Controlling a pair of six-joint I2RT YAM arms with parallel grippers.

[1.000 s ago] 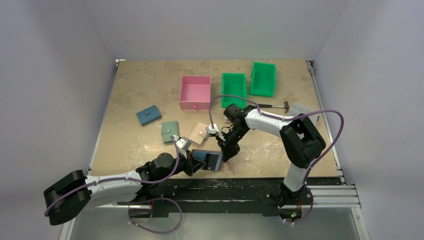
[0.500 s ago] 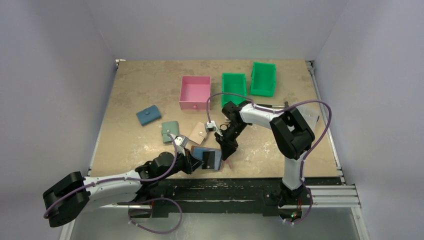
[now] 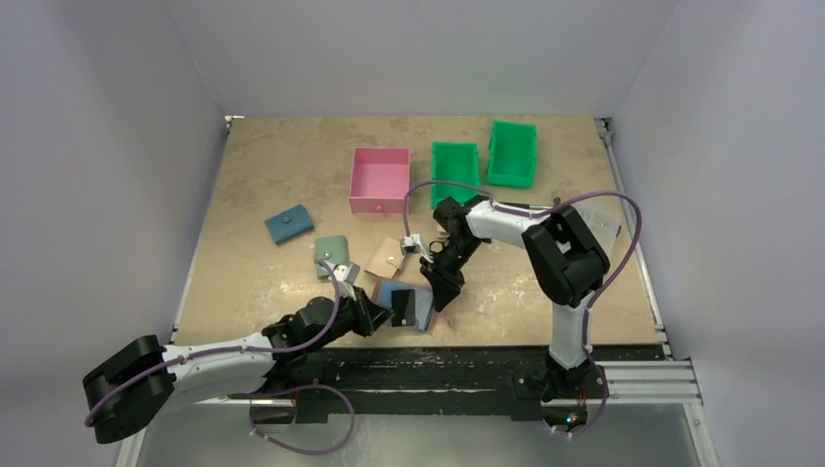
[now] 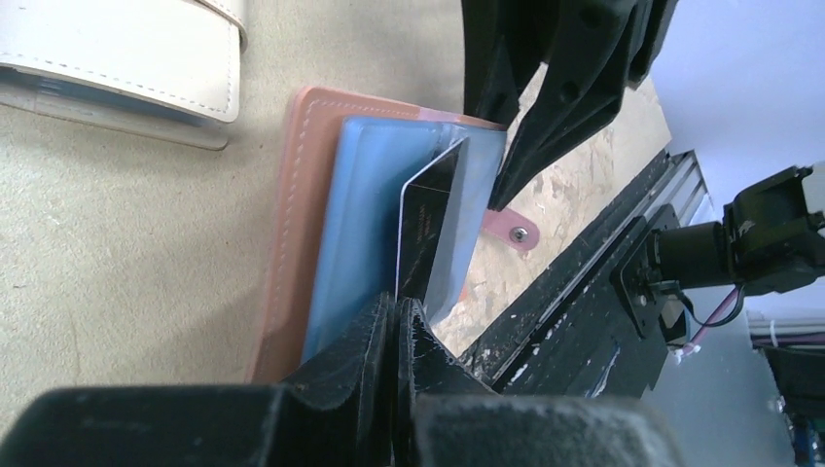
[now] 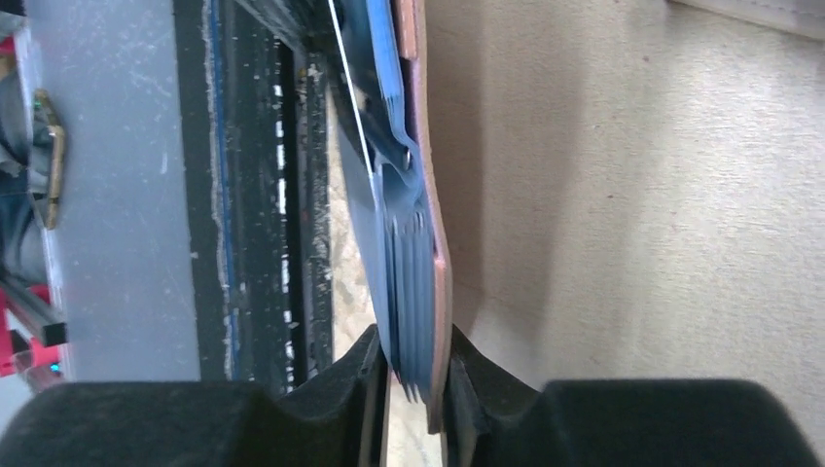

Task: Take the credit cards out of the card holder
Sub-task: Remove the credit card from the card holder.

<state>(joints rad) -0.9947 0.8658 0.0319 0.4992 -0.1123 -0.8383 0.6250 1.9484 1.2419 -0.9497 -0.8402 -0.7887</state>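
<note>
The black credit card (image 4: pixel 429 219) stands further out of the card holder (image 4: pixel 292 243) than it did a second ago. In the overhead view its dark face has slid towards the left arm, and more of it now shows clear of the light blue lining (image 4: pixel 360 214). The left gripper (image 4: pixel 397 326) is pressed fully together on the card's near edge, so the card runs straight out from its fingertips. The far corner is still tucked into the blue pocket. The right gripper (image 5: pixel 416 375) is closed down, though not completely, on the holder's opposite edge. The stacked blue pocket layers and the terracotta leather are pinched between its fingers, and the rest of the holder stretches away beyond them. The holder has shifted slightly towards the left arm along with the card, but it stays open and pinned near the front of the table (image 4: pixel 117 243). Its snap tab (image 4: pixel 514 232) lies just past the right fingertips. A beige wallet (image 4: pixel 126 49) rests well off to the side of the left fingers, untouched. The extraction looks to be under way but unfinished. What else the pockets hold cannot be told.
</note>
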